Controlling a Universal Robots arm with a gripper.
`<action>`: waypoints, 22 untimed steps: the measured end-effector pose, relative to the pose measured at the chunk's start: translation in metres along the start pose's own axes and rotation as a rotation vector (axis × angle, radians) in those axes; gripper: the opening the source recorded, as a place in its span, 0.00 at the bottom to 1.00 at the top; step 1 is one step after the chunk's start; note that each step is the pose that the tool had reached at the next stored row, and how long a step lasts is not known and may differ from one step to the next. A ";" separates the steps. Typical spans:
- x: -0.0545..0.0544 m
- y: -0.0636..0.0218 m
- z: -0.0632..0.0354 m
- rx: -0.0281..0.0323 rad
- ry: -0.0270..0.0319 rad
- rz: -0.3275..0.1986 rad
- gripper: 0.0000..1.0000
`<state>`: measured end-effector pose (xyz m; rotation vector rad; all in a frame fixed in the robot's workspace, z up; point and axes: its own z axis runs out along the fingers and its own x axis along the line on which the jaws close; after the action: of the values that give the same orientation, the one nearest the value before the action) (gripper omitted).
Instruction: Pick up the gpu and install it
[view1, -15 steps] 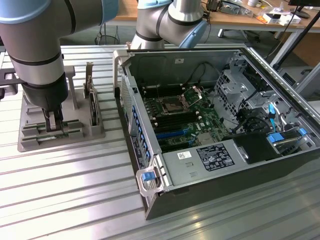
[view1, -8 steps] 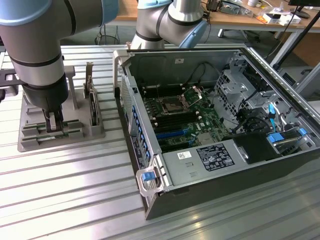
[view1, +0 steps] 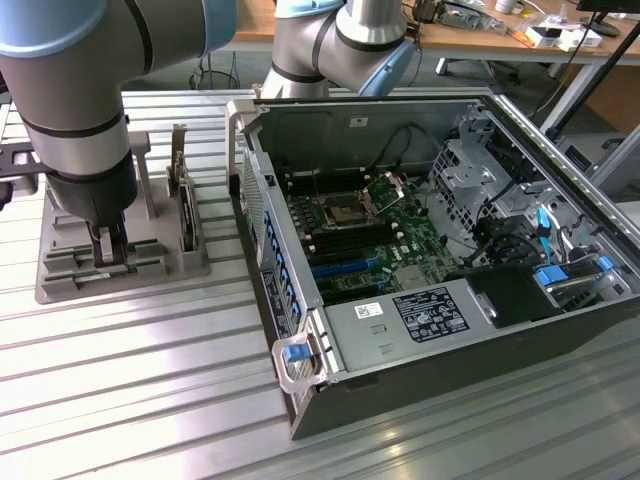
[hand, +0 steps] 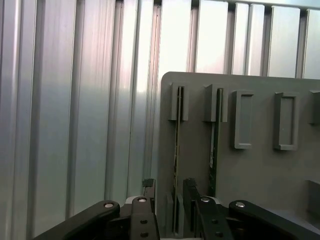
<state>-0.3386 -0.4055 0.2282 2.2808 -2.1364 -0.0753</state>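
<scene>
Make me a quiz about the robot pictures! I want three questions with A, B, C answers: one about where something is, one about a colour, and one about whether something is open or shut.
1. Where is the gripper?
A) over the grey holder
B) on a wooden desk
C) on the floor

2. What colour is the latch on the near corner of the computer case?
A) red
B) blue
C) yellow

3. How are the fingers?
A) shut tight
B) gripping a cable
C) open

Answers:
1 A, because the arm reaches straight down to the holder's slots.
2 B, because the latch is bright blue against the grey metal.
3 C, because there is a gap between them, with a thin stick standing on its edge in that gap.
</scene>
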 end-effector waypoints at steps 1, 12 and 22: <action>0.000 0.0000 0.0003 0.0000 0.0000 0.000 0.36; -0.008 0.0043 0.0073 -0.0003 0.0016 -0.001 0.36; -0.012 0.0078 0.0159 -0.0003 0.0025 -0.002 0.36</action>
<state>-0.3479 -0.3935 0.2130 2.2820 -2.1325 -0.0727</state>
